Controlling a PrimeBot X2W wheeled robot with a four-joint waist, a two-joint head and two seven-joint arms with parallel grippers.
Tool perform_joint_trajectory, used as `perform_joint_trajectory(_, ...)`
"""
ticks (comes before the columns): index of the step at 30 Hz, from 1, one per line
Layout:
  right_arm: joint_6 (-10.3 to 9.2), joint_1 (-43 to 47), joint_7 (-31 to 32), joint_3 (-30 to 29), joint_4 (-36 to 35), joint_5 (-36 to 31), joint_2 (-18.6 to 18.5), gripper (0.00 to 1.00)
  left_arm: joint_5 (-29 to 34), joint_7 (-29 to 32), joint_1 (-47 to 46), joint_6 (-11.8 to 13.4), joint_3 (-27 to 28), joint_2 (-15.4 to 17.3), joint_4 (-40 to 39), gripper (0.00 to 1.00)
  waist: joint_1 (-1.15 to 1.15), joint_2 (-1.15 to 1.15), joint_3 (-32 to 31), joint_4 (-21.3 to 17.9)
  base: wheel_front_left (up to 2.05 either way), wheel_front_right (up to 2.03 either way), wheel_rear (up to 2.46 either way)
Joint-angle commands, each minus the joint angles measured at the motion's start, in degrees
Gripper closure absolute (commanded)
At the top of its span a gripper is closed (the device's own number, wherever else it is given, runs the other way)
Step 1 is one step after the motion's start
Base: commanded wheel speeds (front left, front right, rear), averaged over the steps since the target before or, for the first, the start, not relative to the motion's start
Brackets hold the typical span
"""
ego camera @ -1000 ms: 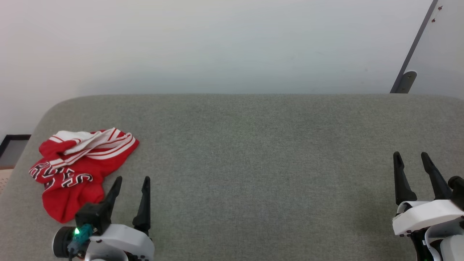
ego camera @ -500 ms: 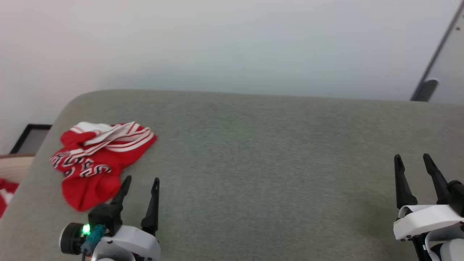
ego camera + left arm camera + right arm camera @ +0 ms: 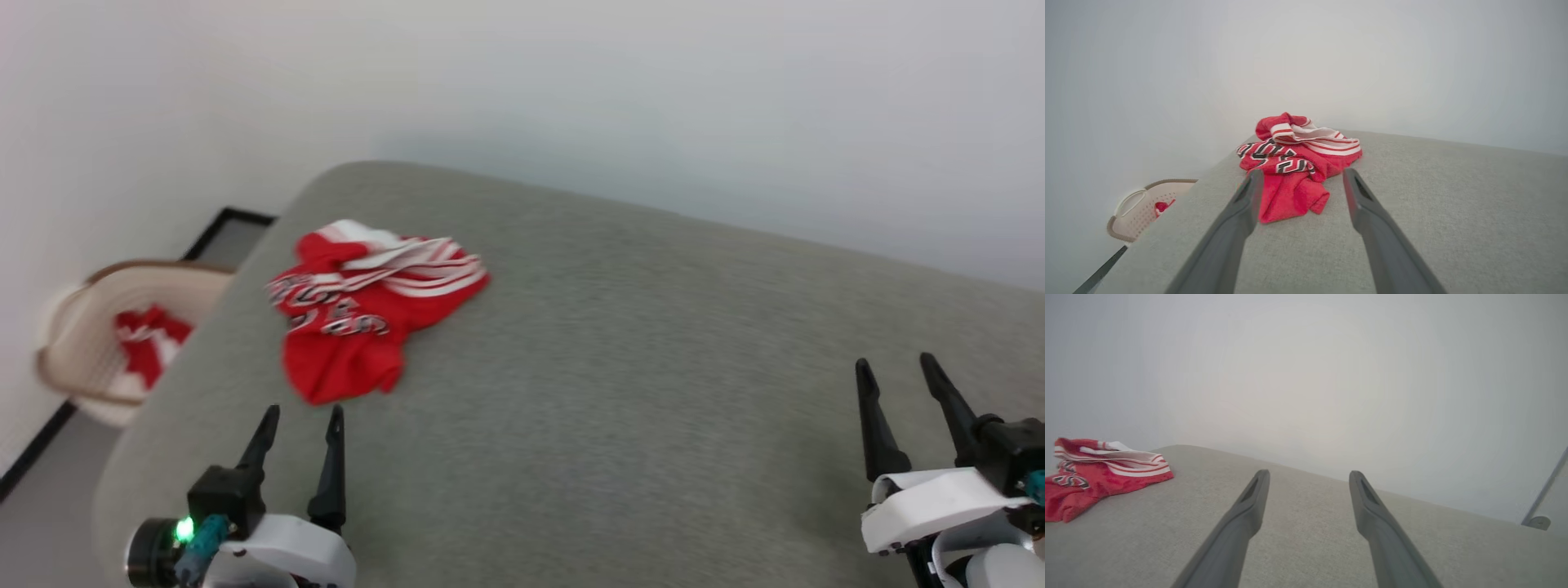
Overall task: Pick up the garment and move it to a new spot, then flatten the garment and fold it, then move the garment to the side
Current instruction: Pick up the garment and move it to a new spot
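While the pale wall (image 3: 653, 98) closes off the background, the wide grey fabric-covered table (image 3: 653, 392) carries the work, with a rounded corner at its far left. Beyond that corner, on the floor, stands a cream basket (image 3: 86, 322) with some red cloth (image 3: 151, 335) in it. The garment (image 3: 359, 318) lies crumpled on the table near that far left corner, close to the left edge: red body bunched up, striped white trim folded over the far side, black lettering creased across the middle. The left gripper (image 3: 304, 410) hovers just short of its near hem, jaws spread wide and empty, and in the left wrist view the heap sits squarely between the fingers. The right gripper (image 3: 893, 361) hangs well apart on the right side, also spread and empty.

Nothing is lifted yet, so I judge the pickup is the step in hand. The main risk is the edge: a low, sliding approach could shove the loose heap toward it and tip it off toward the basket. Closing on one top fold alone could let the rest drag or slip free. Dipping too deep could pinch the table's covering along with the shirt.
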Motion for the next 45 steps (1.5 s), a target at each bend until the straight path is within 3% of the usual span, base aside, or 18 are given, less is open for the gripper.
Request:
perform_joint_trajectory(1,-0.06,0.2,0.0,0.1,0.0,0.2,0.0,0.0,0.3,0.0,0.5,0.2,0.1,-0.2,0.1,0.0,0.0,0.0,0.1,7.5,0.0,0.0,0.0)
perform_joint_trajectory(4,-0.06,-0.3,0.0,2.0,0.2,0.3,0.4,0.0,-0.1,0.0,1.3,0.6,1.3,-0.5,-0.2,0.0,0.0,0.0,0.6,10.7,0.0,0.0,0.0)
perform_joint_trajectory(14,-0.07,-10.5,0.0,14.5,4.7,3.0,0.2,0.0,-2.5,0.0,6.8,4.2,7.7,-2.8,-7.2,0.0,0.0,0.0,4.4,13.1,-0.02,-0.02,-0.02)
perform_joint_trajectory(24,-0.07,-11.7,0.0,18.3,5.2,6.6,-0.5,0.0,-6.2,0.0,10.9,7.0,5.1,-3.4,-11.5,0.0,0.0,0.0,4.0,12.7,-0.14,-0.14,-0.14)
perform_joint_trajectory(32,-0.06,-5.7,0.0,11.7,3.0,5.8,-0.8,0.0,-3.0,0.0,3.2,1.4,0.9,-2.1,-6.5,0.0,0.0,0.0,3.5,10.9,0.0,0.0,0.0)
perform_joint_trajectory(39,-0.07,-3.8,0.0,8.7,-0.3,4.0,-1.1,0.0,-3.3,0.5,-11.6,-0.9,-2.8,3.8,3.2,0.0,0.0,0.0,8.2,-0.1,0.0,0.0,0.0)
perform_joint_trajectory(45,-0.07,-5.8,0.0,7.6,-2.5,4.7,-2.2,0.0,-10.2,7.3,-26.2,-1.2,-10.1,10.6,14.7,0.0,0.0,0.0,14.2,-8.9,0.0,0.0,0.0)
